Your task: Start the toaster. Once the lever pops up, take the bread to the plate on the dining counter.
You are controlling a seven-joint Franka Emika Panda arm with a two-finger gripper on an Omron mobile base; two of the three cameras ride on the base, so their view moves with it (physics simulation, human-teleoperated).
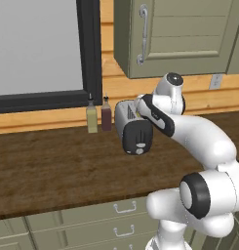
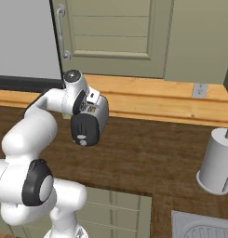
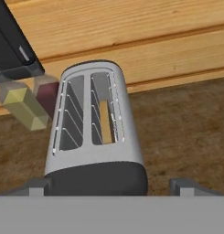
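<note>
Jaws spread wide and empty above the toaster (image 3: 93,132) on the wooden counter (image 1: 48,171), bread (image 3: 105,121) in its right slot, two bottles (image 1: 99,116) just left

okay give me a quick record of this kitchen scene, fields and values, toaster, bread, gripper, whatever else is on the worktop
toaster: silver, two top slots, black end panel with round knob, on the dark wood worktop; point
bread: tan slice standing in one of the two slots
gripper: open, above the toaster's black end, a fingertip on either side
bottles: pale yellow one and dark red one, side by side against the wall beside the toaster
paper roll: white, upright on the worktop
</note>
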